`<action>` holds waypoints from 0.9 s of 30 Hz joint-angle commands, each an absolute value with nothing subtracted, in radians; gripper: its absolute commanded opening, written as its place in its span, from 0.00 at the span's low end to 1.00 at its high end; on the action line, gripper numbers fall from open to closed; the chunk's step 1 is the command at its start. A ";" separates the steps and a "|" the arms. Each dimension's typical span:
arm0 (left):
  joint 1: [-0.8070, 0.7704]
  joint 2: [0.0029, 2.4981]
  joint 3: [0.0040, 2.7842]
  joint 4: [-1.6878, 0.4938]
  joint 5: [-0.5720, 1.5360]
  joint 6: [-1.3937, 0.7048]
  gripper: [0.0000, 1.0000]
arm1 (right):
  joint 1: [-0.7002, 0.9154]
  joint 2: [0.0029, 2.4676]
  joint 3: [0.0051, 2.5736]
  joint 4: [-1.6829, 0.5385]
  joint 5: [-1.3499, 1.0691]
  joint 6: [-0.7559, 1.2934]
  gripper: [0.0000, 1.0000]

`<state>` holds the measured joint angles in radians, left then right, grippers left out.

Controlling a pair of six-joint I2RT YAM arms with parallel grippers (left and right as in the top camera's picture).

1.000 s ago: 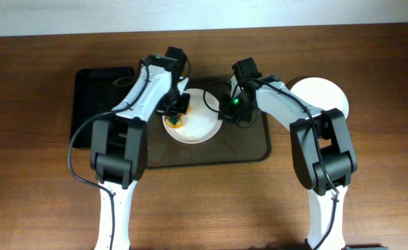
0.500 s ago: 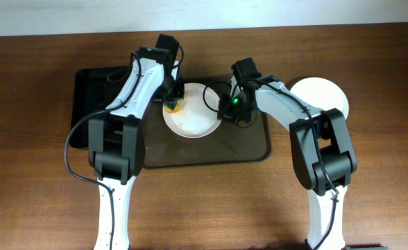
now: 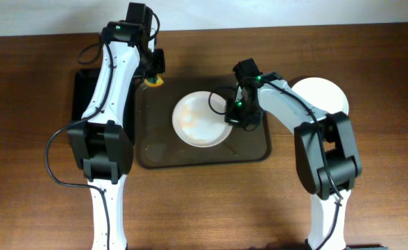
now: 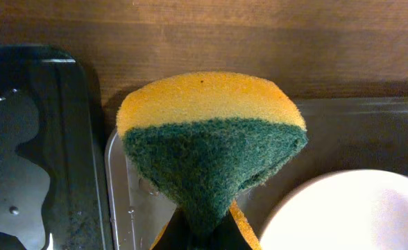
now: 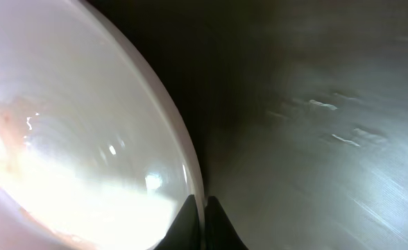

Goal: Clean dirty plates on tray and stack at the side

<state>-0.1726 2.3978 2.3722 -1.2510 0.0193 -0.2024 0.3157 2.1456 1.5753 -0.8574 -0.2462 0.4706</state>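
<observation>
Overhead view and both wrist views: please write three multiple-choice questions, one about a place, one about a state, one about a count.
1. Over which part of the tray is the sponge?
A. near right corner
B. far left corner, beside the black bin
C. the middle

2. The right gripper is:
A. open and empty
B. shut on the rim of the plate
C. shut on the sponge

3. How many plates lie on the tray?
A. one
B. two
C. three

Answers:
1 B: the left wrist view shows the tray corner and the bin edge under it.
2 B: its fingertips pinch the white rim in the right wrist view.
3 A: the other white plate lies off the tray.
</observation>
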 commanded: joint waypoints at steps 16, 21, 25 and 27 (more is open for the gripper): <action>-0.222 2.379 2.244 -1.222 0.038 -0.186 0.00 | 0.628 1.736 1.599 -0.991 0.982 0.445 0.04; -0.222 2.379 2.244 -1.214 0.038 -0.186 0.00 | 0.739 1.736 1.599 -0.990 1.253 0.445 0.04; -0.222 2.379 2.244 -1.213 0.038 -0.186 0.00 | 0.787 1.736 1.599 -0.990 1.338 0.445 0.04; -0.222 2.379 2.244 -1.213 0.038 -0.186 0.00 | 0.801 1.736 1.599 -0.989 1.367 0.445 0.04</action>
